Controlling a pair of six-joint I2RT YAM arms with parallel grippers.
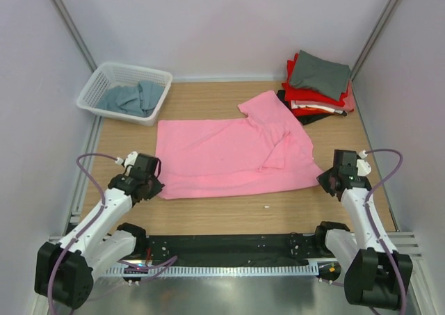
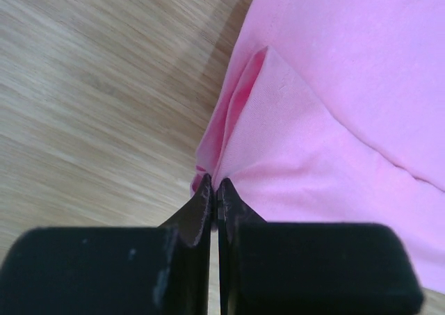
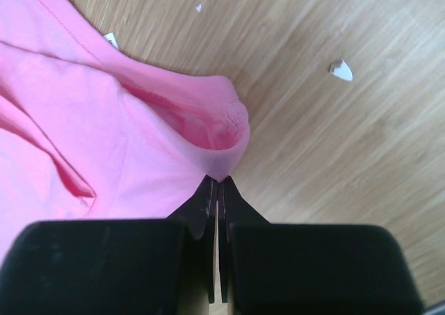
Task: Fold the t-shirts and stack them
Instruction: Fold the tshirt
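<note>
Pink t-shirt (image 1: 229, 155) is laid flat mid-counter (image 1: 229, 214), long side running left to right, with a sleeve folded over at its far-right end. Left jaws are pinched shut on its near-left corner; fabric is bunched into a ridge at the tips. Right jaws are clamped shut on its near-right corner; the hem is curled into a loop just ahead of the tips. Folded stack (image 1: 316, 89) is seen at far right: grey shirt (image 1: 321, 73) on top, red shirt (image 1: 304, 94) beneath. Grey-blue shirt (image 1: 132, 98) is crumpled in the white basket (image 1: 132, 67) at far left. White scraps (image 3: 341, 69) are scattered on the wood near the right jaws.
</note>
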